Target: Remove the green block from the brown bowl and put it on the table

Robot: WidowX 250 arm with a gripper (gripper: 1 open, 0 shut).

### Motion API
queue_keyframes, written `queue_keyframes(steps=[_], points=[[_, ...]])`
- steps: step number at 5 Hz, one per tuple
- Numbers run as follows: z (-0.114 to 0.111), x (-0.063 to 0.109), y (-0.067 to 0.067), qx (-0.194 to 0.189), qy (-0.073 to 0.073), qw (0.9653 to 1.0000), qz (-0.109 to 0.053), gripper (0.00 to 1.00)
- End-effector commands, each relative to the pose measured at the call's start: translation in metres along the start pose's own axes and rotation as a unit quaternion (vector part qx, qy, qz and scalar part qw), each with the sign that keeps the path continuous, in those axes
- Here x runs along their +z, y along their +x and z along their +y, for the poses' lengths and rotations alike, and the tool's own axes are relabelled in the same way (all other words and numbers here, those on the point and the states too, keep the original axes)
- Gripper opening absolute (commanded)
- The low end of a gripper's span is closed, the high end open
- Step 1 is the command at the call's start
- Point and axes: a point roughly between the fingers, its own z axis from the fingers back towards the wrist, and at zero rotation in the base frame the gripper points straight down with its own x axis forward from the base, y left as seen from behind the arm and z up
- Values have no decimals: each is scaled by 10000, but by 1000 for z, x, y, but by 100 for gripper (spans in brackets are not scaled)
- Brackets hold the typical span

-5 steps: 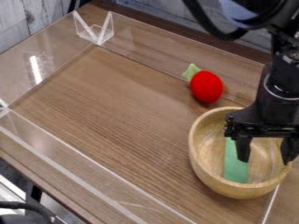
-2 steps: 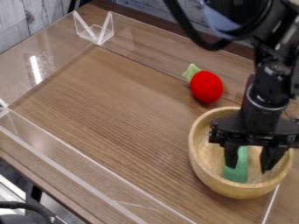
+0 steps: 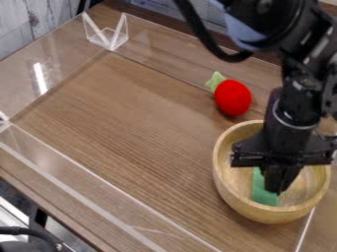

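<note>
The brown bowl (image 3: 227,173) sits at the right front of the table (image 3: 132,123). The green block (image 3: 267,196) lies inside it, leaning against the near inner wall, and only its lower end shows. My gripper (image 3: 279,183) points straight down into the bowl. Its black fingers are drawn together at the block's right side, which they hide.
A red ball (image 3: 234,95) with a small green piece (image 3: 214,80) joined to it lies just behind the bowl. Low clear acrylic walls (image 3: 53,162) edge the table, with a clear bracket (image 3: 105,34) at the far left corner. The bowl is close to the right edge.
The fingers stood spread wide over the block and have now closed together at its right side. The hand has sunk slightly into the bowl.
</note>
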Motion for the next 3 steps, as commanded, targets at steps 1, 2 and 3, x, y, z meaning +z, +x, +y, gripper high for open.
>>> queue_keyframes(steps=[1,2,3], points=[[-2,43,7,124,-374,9989,-267,0],[11,73,16,209,-484,9976,-440,0],[22,85,27,477,-490,9958,-609,0]])
